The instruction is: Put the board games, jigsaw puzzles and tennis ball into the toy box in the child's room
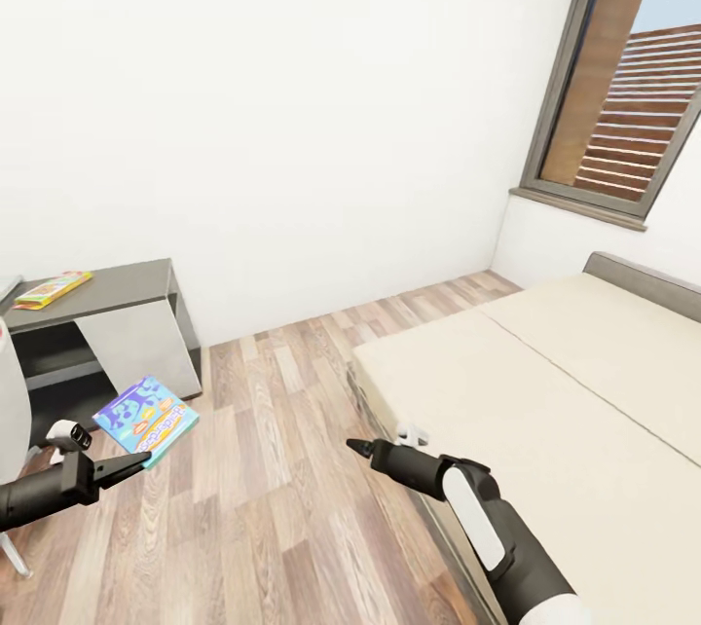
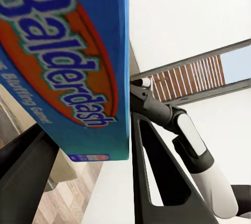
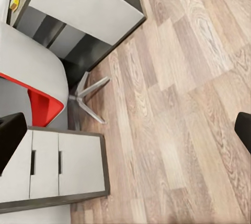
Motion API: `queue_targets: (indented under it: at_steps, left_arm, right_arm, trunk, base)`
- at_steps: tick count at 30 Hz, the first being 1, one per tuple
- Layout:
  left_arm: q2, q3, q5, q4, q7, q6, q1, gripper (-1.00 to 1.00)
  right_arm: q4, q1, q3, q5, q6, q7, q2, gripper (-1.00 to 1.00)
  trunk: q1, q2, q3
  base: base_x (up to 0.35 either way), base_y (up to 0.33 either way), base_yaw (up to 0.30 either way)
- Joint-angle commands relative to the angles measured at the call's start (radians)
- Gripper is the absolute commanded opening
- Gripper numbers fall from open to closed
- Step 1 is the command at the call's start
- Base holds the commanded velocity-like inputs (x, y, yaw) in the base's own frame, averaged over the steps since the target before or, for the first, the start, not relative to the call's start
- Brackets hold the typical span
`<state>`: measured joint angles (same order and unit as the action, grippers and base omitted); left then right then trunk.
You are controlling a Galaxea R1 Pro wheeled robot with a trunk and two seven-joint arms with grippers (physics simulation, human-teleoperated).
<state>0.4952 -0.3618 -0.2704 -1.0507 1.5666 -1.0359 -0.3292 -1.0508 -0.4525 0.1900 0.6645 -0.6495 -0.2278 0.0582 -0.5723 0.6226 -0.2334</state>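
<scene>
Left arm carries the blue board game; the table is on the robot's left side.

Nearest to me, the left gripper [image 1: 122, 469] is clamped on the blue board game [image 1: 146, 418], holding it by one lower edge so the flat box stands up and tilts over the wooden floor [image 1: 282, 469]. The right gripper [image 1: 358, 448] hangs beside the bed [image 1: 545, 391] with nothing in it, and its wrist view shows the fingers far apart. Further back, the dark lower part of the table [image 1: 117, 286] stands against the wall, to the left of the carried box, so the left arm is the nearer one. Another board game [image 1: 51, 289] lies flat on this dark part. The toy box is not to be seen from here, and the table is cut off at the left edge. The window [image 1: 623, 90] is farthest away.
</scene>
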Motion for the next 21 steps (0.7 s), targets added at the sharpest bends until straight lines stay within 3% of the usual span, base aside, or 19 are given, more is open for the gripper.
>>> queue_targets:
  at_steps: [1, 15, 21]
  left_arm:
    - [0.000, 0.000, 0.000, 0.000, 0.004, -0.010, -0.001, -1.00]
    - [0.000, 0.000, 0.000, 0.001, 0.004, -0.010, -0.001, -1.00]
    - [0.000, 0.000, 0.000, 0.002, 0.004, -0.010, -0.001, -1.00]
  right_arm:
    - [0.000, -0.001, -0.001, 0.000, -0.004, -0.002, 0.000, 1.00]
    - [-0.008, -0.003, 0.027, -0.002, -0.003, 0.001, 0.002, 1.00]
    - [-0.008, -0.003, 0.034, -0.002, 0.002, 0.001, 0.001, 1.00]
  trunk:
    - [0.000, 0.001, -0.002]
    - [0.000, 0.001, -0.002]
    - [0.000, 0.001, 0.002]
  base:
    - [0.018, 0.022, 0.003]
    - [0.158, 0.188, 0.001]
    - [0.024, 0.236, 0.157]
